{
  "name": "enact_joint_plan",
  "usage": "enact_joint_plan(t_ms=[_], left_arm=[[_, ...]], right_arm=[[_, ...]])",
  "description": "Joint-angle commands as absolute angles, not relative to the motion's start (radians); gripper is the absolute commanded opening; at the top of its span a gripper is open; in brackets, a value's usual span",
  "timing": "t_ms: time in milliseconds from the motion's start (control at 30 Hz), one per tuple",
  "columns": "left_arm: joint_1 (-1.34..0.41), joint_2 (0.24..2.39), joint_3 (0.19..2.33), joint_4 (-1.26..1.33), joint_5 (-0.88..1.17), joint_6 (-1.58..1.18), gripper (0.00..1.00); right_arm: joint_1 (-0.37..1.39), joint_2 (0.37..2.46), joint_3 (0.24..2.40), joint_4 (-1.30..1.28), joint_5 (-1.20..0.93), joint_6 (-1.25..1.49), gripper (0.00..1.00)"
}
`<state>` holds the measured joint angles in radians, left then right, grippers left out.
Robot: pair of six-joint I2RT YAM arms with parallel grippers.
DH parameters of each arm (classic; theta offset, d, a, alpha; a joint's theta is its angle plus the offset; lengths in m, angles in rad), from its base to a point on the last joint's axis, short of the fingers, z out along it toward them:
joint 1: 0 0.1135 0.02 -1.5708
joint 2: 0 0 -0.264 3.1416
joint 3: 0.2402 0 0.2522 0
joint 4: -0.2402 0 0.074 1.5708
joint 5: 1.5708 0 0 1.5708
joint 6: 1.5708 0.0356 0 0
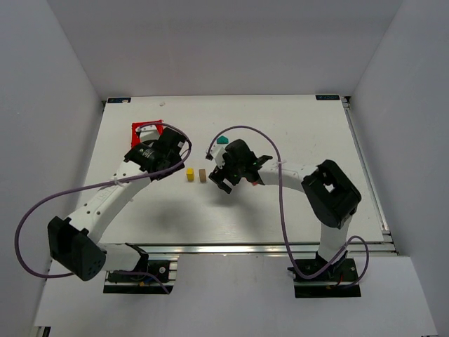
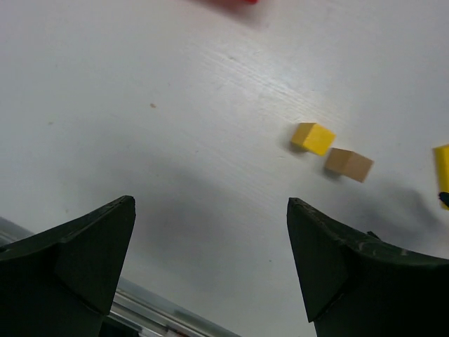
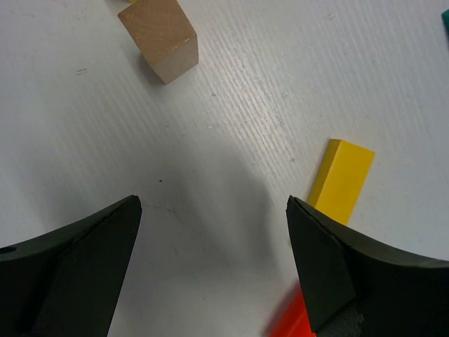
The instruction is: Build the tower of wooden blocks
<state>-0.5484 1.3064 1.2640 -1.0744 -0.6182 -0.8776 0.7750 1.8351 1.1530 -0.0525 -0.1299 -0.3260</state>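
Observation:
No wood block tower shows in any view; the blocks lie singly on the white table [image 1: 295, 133]. A yellow cube [image 1: 189, 174] [image 2: 313, 137] and a bare wood cube [image 1: 203, 175] [image 2: 349, 164] [image 3: 160, 38] sit side by side between the arms. My left gripper [image 1: 170, 163] [image 2: 209, 203] hangs open just left of them, over bare table. My right gripper [image 1: 223, 175] [image 3: 212, 200] is open to their right, nothing between its fingers. A long yellow block [image 3: 342, 181] lies beside its right finger, and a red piece [image 3: 295, 319] shows under that finger. A teal piece [image 1: 223, 140] lies behind it.
A red bin [image 1: 146, 130] stands at the back left, partly behind the left arm. The metal rail of the table's near edge [image 2: 147, 309] shows under the left gripper. Purple cables loop over both arms.

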Motion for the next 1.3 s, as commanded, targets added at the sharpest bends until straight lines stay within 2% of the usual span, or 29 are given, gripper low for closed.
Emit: enact_joint_plan(t_ms=[0, 300, 767, 1267], left_arm=[[-0.528, 1.308, 1.209, -1.120, -0.657, -0.956, 0.98], [-0.509, 1.269, 1.181, -1.066, -0.635, -0.922, 0.98], [-0.508, 1.249, 1.170, -1.029, -0.611, -0.893, 0.98], [-0.509, 1.235, 1.157, -0.991, -0.584, -0.858, 0.98]], right_arm=[[0.807, 1.868, 1.218, 0.001, -0.051, -0.336, 0.89], [0.862, 2.003, 1.298, 0.078, 0.024, -0.325, 0.89], [0.879, 2.097, 1.364, 0.094, 0.130, -0.273, 0.89], [0.900, 2.049, 1.316, 0.083, 0.040, -0.324, 0.89]])
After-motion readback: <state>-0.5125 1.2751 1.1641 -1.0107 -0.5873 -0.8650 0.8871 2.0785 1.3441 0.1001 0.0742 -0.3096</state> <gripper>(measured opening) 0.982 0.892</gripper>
